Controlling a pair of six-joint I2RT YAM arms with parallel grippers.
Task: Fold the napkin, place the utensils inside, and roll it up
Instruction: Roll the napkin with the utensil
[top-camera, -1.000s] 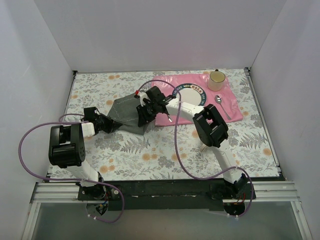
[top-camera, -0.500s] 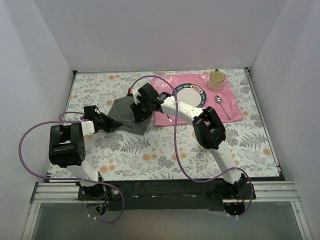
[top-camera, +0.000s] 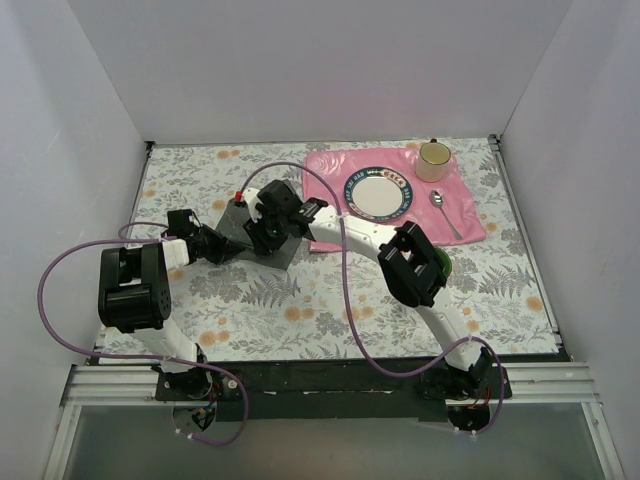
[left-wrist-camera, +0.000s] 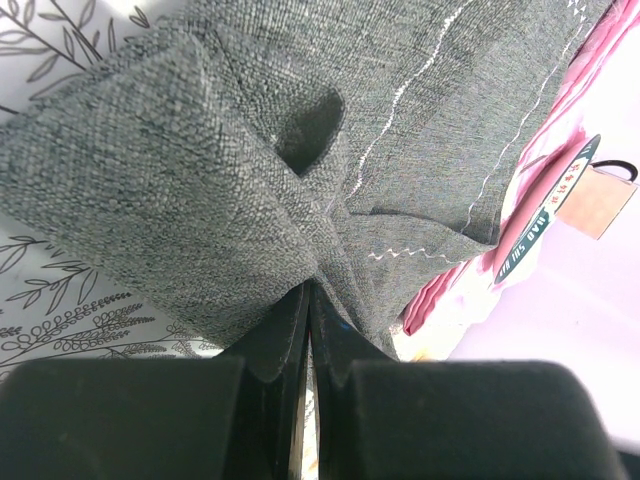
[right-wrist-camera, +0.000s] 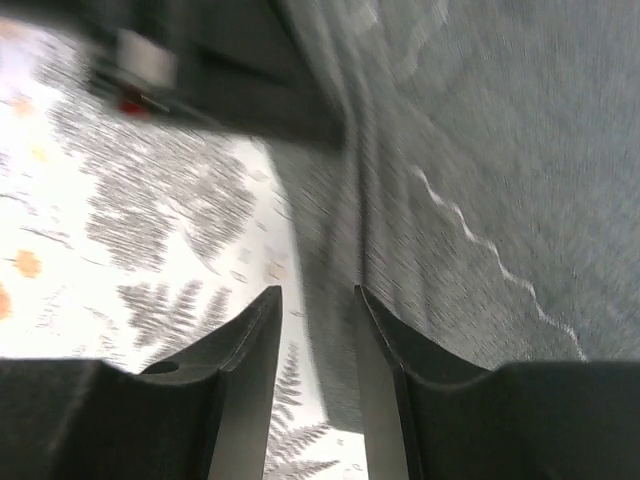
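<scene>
Grey napkin clamped at 9 o'clock in left gripper jaws, likely anchoring the fold; right gripper jaws apart.

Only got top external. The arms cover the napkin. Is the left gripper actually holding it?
Observer: Yes. In the left wrist view the left gripper is shut on a bunched fold of the napkin.
Operator: Right gripper?
Observer: Open. In the right wrist view the right gripper has its fingers apart and nothing pinched.
Operator: Where is it over?
Observer: The napkin's edge, where it meets the tablecloth. That view is blurred, so I cannot tell if it touches.
</scene>
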